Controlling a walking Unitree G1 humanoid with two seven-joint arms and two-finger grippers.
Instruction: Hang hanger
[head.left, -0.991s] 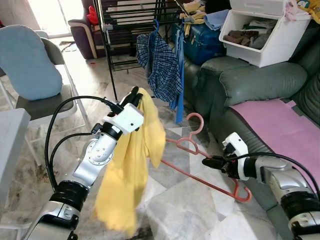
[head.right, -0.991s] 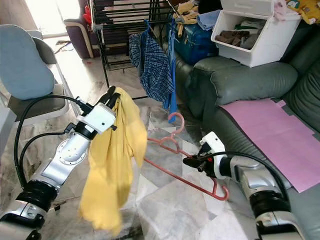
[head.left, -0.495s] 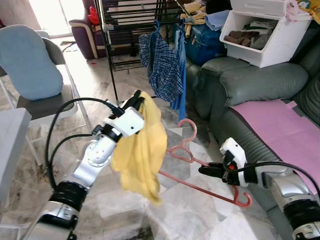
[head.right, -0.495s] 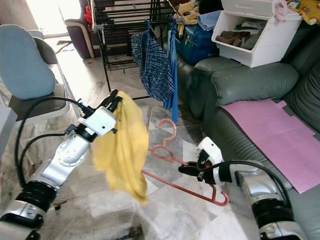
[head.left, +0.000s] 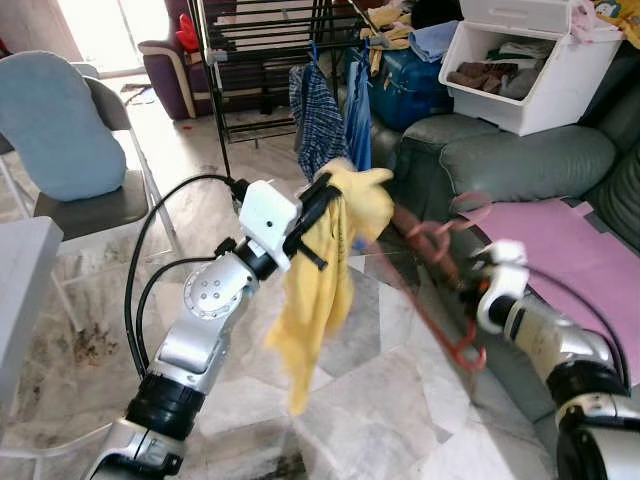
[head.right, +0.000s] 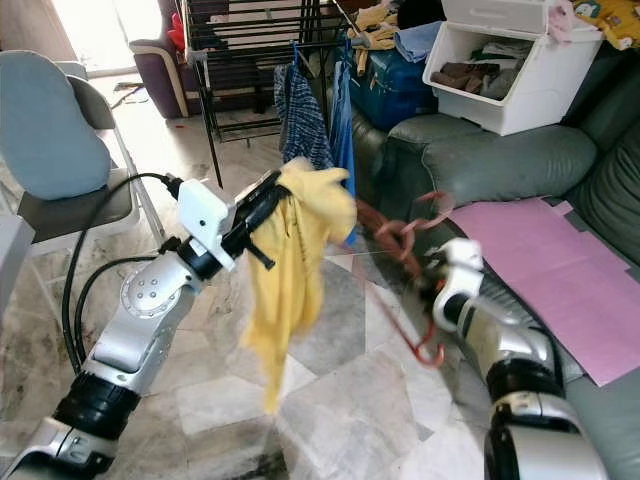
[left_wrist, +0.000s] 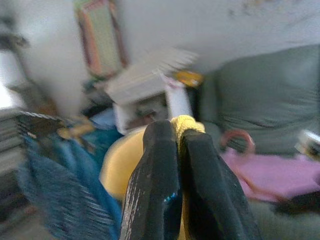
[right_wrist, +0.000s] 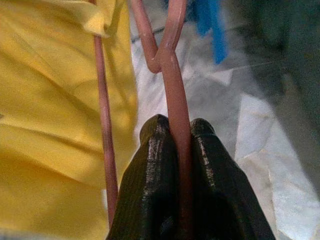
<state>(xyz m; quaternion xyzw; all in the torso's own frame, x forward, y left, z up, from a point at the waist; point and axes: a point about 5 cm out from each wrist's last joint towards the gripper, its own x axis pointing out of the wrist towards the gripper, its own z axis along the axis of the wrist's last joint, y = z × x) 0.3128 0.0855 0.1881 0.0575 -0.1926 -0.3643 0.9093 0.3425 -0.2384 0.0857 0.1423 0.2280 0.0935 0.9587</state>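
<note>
A yellow garment (head.left: 322, 265) hangs from my left gripper (head.left: 328, 196), which is raised at mid-height with its fingers (left_wrist: 155, 165) shut on the cloth's top edge. A pink-red hanger (head.left: 437, 248) is held up just right of the garment, blurred by motion, with one hooked end hanging low (head.right: 430, 350). My right gripper (right_wrist: 176, 127) is shut on one bar of the hanger (right_wrist: 172, 75). In the right wrist view the yellow garment (right_wrist: 50, 100) lies close behind the hanger's other bar.
A black drying rack (head.left: 270, 40) stands behind, carrying a plaid shirt (head.left: 315, 120) and a blue garment (head.left: 358, 100). A grey-green sofa (head.left: 520, 160) with a pink mat (head.left: 560, 250) and a white bin (head.left: 530, 60) is on the right. A blue-cushioned chair (head.left: 60, 130) is at left.
My right gripper moved the hanger forward and turned it. My left arm swung the yellow garment up and to the right, closer to the hanger.
</note>
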